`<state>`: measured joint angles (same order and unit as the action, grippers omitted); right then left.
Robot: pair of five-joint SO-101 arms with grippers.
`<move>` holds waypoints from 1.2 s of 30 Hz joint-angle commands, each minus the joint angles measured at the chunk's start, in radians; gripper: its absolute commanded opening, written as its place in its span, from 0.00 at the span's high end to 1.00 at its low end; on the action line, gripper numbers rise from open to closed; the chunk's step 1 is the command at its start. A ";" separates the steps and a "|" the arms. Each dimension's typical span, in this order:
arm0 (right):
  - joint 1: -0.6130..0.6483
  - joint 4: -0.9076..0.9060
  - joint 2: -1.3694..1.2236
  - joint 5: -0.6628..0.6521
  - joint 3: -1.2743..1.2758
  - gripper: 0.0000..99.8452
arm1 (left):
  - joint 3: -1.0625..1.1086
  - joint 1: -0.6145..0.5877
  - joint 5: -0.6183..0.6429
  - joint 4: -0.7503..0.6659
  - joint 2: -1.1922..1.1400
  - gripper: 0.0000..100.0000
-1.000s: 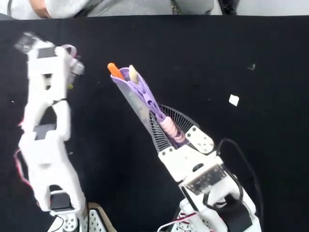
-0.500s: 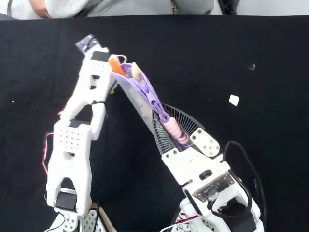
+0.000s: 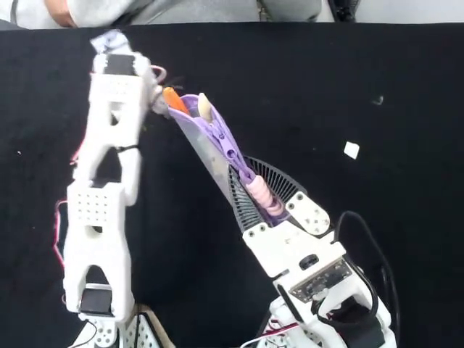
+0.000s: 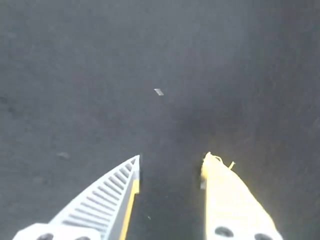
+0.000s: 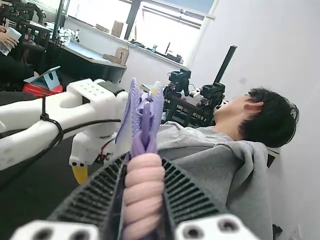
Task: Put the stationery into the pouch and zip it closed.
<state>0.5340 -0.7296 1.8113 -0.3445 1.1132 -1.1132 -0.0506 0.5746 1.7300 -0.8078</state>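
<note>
Centre of the high view: right gripper [image 3: 259,194] pinching the purple pouch [image 3: 212,145] above the black worktop [image 3: 377,65]. Orange pen [image 3: 172,102] and cream tip [image 3: 202,107] poke out of its upper-left end. Left gripper [image 4: 170,161] spread, just beside that end.

The left arm [image 3: 98,210] stretches forward, left fingers [image 4: 220,195] parted and aimed downward. The right arm [image 3: 290,250] leans toward them, right fingers [image 5: 190,197] clamped on the pouch [image 5: 145,125].
</note>
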 commanded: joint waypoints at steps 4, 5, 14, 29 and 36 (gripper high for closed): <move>-0.011 0.006 0.114 0.002 -0.056 0.99 | -0.196 -0.124 -0.107 0.031 0.029 0.79; -0.011 0.005 0.114 0.002 -0.056 0.99 | -0.225 -0.130 -0.153 0.031 0.029 0.79; -0.012 -0.006 0.114 0.002 -0.054 0.99 | -0.355 -0.142 -0.491 0.031 0.097 0.79; -0.012 -0.017 0.114 0.000 -0.053 0.99 | 0.004 -0.087 -0.746 0.032 0.721 0.79; -0.012 -0.011 0.114 -0.026 -0.024 0.99 | 0.423 0.027 -0.744 0.012 1.080 0.79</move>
<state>0.5340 -0.7480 1.8113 -0.3445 1.1132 -0.8247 -0.0783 -0.1619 1.7591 0.1189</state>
